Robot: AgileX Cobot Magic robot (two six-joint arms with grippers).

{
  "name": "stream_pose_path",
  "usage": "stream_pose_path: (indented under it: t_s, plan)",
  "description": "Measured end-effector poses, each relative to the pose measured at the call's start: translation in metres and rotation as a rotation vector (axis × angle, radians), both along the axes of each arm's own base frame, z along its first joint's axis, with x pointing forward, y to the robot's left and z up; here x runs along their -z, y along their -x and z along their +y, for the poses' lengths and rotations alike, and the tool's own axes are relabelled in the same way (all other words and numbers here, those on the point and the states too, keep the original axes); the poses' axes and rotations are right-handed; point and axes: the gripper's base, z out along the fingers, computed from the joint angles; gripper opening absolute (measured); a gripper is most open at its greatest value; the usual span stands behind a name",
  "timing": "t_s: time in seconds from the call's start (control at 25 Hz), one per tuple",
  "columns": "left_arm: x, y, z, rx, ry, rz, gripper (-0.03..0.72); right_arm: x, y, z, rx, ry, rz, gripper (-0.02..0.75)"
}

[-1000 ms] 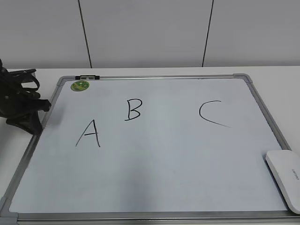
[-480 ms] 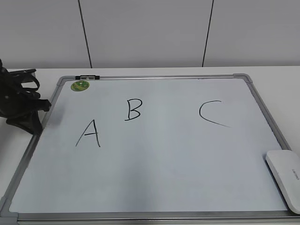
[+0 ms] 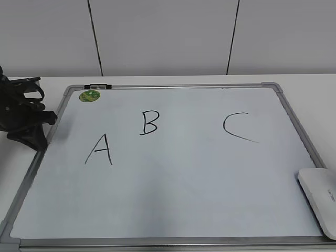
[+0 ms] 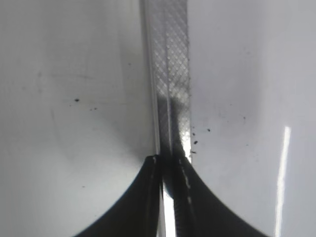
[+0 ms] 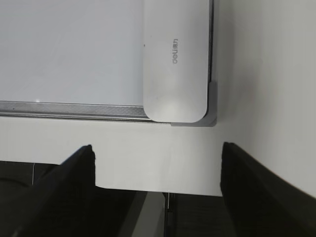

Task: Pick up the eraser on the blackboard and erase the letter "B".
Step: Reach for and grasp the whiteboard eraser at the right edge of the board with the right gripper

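Note:
The blackboard [image 3: 173, 178] is a white board with a silver frame lying flat on the table. On it are a black "A" [image 3: 100, 150], the letter "B" [image 3: 149, 122] and a "C" [image 3: 237, 127]. The white eraser [image 3: 320, 198] lies at the board's near right corner; in the right wrist view it [image 5: 174, 64] sits on the board, ahead of my right gripper [image 5: 157, 158], which is open and empty above the table's front edge. My left gripper [image 3: 31, 128] rests at the board's left frame; in the left wrist view its jaws [image 4: 170, 160] are shut over the frame strip [image 4: 170, 74].
A small green round sticker [image 3: 90, 96] and a black clip [image 3: 98, 86] sit at the board's far left corner. A white wall with dark seams stands behind the table. The table's front edge [image 5: 148, 190] is just below the right gripper.

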Motion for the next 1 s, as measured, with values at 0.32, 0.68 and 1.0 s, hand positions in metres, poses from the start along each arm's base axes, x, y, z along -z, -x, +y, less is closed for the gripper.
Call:
stream_pose_path:
  t_s: [0.32, 0.68, 1.0]
  plan:
    - [0.0, 0.0, 0.0, 0.0, 0.0, 0.0, 0.033, 0.024, -0.035, 0.003, -0.028, 0.01, 0.094, 0.587]
    - [0.0, 0.0, 0.0, -0.001, 0.001, 0.0, 0.033, 0.05, -0.058, 0.002, -0.021, 0.019, 0.165, 0.587]
    - [0.001, 0.0, 0.0, -0.001, 0.001, 0.002, 0.032, 0.067, -0.074, 0.001, -0.025, 0.029, 0.17, 0.617]
